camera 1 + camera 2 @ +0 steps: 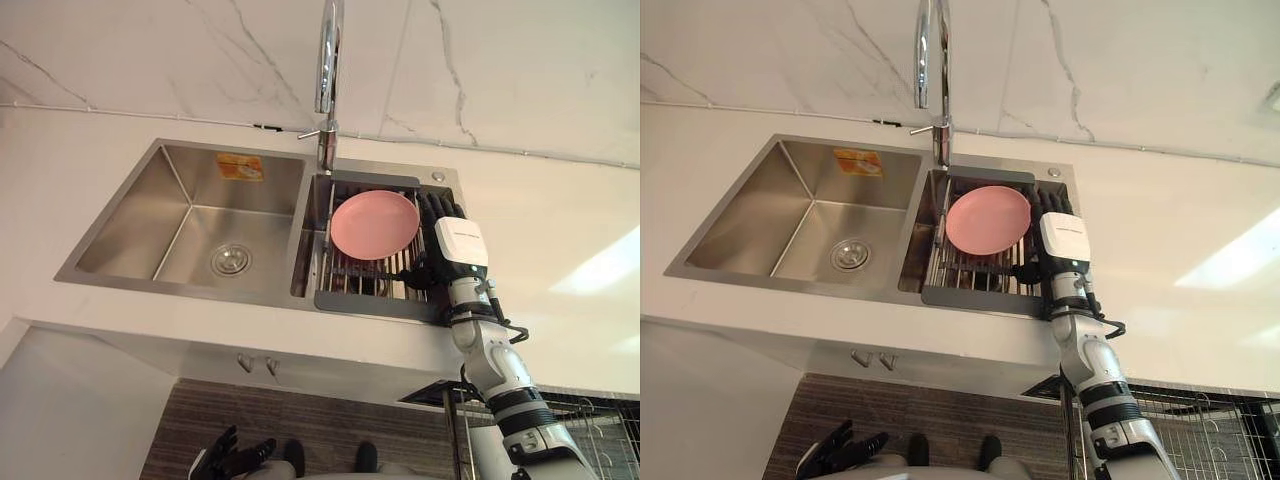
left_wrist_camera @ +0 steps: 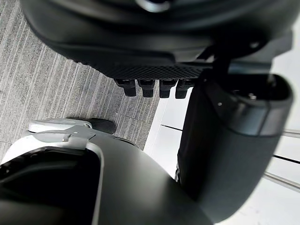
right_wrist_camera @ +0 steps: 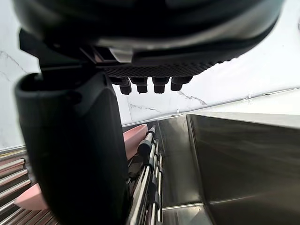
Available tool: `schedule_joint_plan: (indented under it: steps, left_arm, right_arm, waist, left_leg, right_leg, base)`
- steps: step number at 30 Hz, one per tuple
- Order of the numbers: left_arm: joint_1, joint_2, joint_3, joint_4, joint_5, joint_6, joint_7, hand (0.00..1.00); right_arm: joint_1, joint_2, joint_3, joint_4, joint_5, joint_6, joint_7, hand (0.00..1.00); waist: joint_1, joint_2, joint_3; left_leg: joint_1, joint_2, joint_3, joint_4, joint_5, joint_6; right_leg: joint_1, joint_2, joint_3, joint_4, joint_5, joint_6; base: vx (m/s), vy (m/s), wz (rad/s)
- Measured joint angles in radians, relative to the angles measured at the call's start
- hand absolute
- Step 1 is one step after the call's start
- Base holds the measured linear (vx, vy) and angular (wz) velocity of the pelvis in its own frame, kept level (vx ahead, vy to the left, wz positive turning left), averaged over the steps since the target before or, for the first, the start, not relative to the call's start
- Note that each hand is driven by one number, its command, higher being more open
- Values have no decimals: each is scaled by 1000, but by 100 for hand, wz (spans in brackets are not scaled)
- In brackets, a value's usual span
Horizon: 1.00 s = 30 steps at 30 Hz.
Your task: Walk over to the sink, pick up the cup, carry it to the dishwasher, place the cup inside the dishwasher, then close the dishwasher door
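1. Right hand: fingers straight and relaxed, holding nothing. It is poised over the 3 o'clock end of the dish rack.
2. Pink plate: at 9 o'clock from that hand and just beside it, lying tilted on the rack wires.
3. Cup: we cannot tell where it is. The hand's own bulk hides the rack end beneath it, which we judge the likeliest spot. We cannot read its long axis.
4. Dish rack: sits in the right basin of the double sink.
5. Faucet: at 11 o'clock from the hand, above the divider between the basins.
6. Bench: white, at 3 o'clock.
7. Left hand: at 7 o'clock, low and well apart, fingers spread, idle.

We judge the right hand the nearer one for the pickup.
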Motion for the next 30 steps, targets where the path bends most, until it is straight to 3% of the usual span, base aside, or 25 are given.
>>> schedule_joint_plan:
  steps: [18,30]
  left_arm:
    - [-2,-2,1,-25,0,19,-21,100]
    - [-6,3,10,-57,-3,19,-46,100]
  right_arm:
    - [-151,27,1,122,12,22,-8,100]
    - [-235,27,18,172,50,31,-4,100]
  waist:
    - [14,4,13]
    - [30,-11,57]
  left_leg:
    - [-16,-1,-19,0,6,1]
    - [-29,0,-29,0,4,-1]
  right_leg:
    - [-2,-1,-20,-5,0,0]
    - [-12,-2,-29,0,1,1]
  base:
    - [-2,1,2]
    - [4,3,2]
